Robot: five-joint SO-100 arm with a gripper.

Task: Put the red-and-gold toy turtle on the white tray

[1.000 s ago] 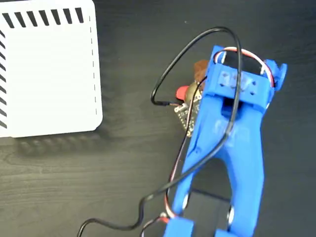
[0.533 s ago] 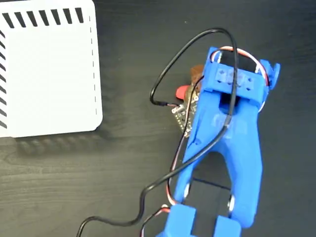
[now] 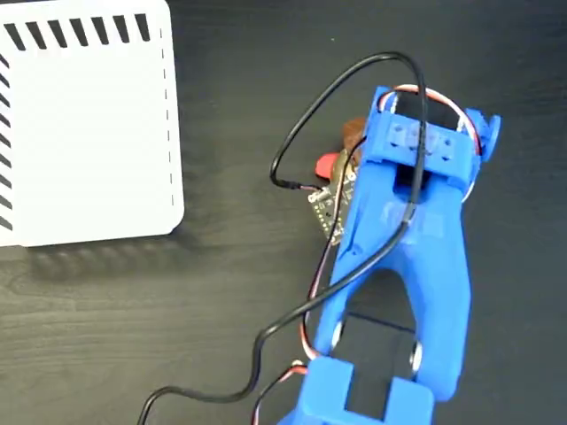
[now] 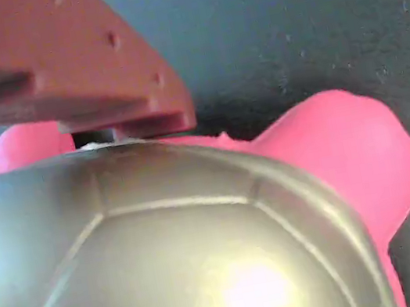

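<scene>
Under the brown finger [image 4: 79,72] the turtle [image 4: 181,245] lies touching its tip; whether the gripper [image 3: 350,150] grips it, I cannot tell. The tray [image 3: 89,124] is well apart at left, with bare dark table [image 3: 230,88] between.

Fixed view: the blue plastic robot arm [image 3: 407,257] covers most of the red-and-gold toy turtle [image 3: 330,165] at centre frame, and the gripper's jaws are hidden. The large flat white tray [image 3: 84,124] is cut off by the upper left edges. Wrist view: the turtle's gold shell overruns the lower edge, and one reddish-brown finger [image 4: 55,68] is blurred, cropped upper left.
</scene>
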